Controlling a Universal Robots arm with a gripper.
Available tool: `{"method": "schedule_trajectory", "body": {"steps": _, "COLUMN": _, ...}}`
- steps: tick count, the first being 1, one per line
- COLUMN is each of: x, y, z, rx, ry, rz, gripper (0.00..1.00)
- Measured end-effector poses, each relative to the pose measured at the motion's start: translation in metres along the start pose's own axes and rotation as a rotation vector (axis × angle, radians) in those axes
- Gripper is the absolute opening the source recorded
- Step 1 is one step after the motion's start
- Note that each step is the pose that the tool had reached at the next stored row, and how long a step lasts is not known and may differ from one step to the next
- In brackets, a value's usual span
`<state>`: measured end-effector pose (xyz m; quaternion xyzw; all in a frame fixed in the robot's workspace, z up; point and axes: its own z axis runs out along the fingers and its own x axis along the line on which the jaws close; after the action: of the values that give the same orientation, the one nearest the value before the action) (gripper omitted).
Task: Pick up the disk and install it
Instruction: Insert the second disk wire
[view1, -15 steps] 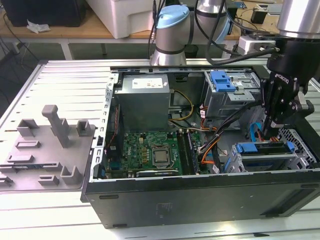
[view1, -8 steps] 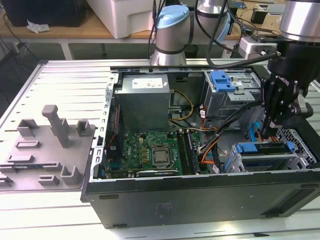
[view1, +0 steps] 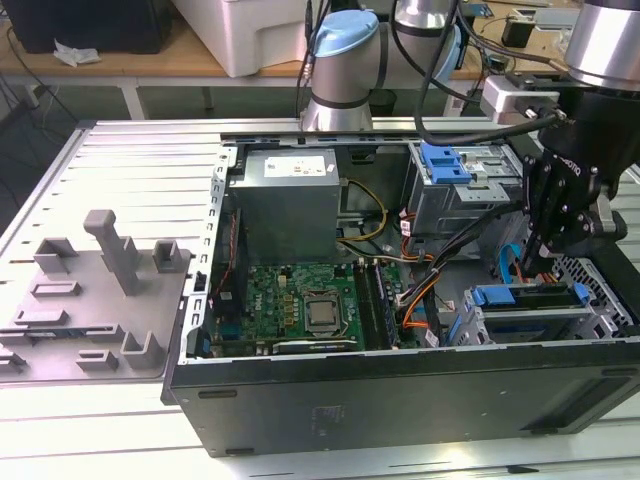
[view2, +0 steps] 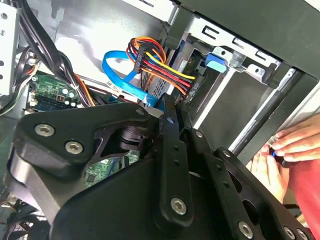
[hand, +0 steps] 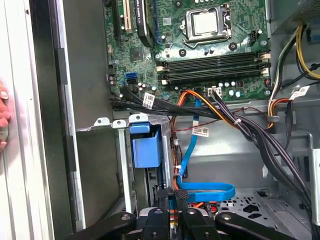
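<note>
Grey metal is all around me: the big computer case (view1: 400, 400) is lying open on the table (view1: 120, 160), with the green board (view1: 300, 300) showing in its middle. At the lower right of the exterior view, a metal drive cage (view1: 470, 325) is sitting inside the case. The disk (view1: 530, 318) seems to be resting in that cage, with its blue rail (view1: 520, 295) along the top edge.

I am thinking the disk is heavy for its size, stiff and easy to hurt, with smooth slippery faces. So I am judging the blue rail and the hard side edges to be the safe places to grip, not the flat face.

My gripper (view1: 535, 250) is hanging just above the disk, fingers pressed close together, and I am seeing what seems to be a cable held between them.

Cage walls and my own black arm are hiding most of the disk. Orange and blue cables (view2: 150, 60) are crossing near it, so I cannot tell if it is pushed fully home. A person's hand (view2: 285, 150) is resting outside the case wall.
</note>
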<state>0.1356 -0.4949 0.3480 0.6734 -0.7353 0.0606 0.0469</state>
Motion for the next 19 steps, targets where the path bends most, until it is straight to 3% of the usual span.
{"method": "schedule_trajectory", "body": {"steps": 4, "x": 0.0046, "y": -0.0004, "z": 0.0003, "rx": -0.0020, "ry": -0.0228, "rz": 0.000, "gripper": 0.16}}
{"method": "schedule_trajectory", "body": {"steps": 10, "x": 0.0102, "y": -0.0009, "z": 0.0008, "rx": -0.0036, "ry": -0.0407, "rz": 0.000, "gripper": 0.16}}
{"method": "schedule_trajectory", "body": {"steps": 19, "x": 0.0133, "y": -0.0012, "z": 0.0004, "rx": -0.0039, "ry": -0.0443, "rz": 0.000, "gripper": 0.16}}
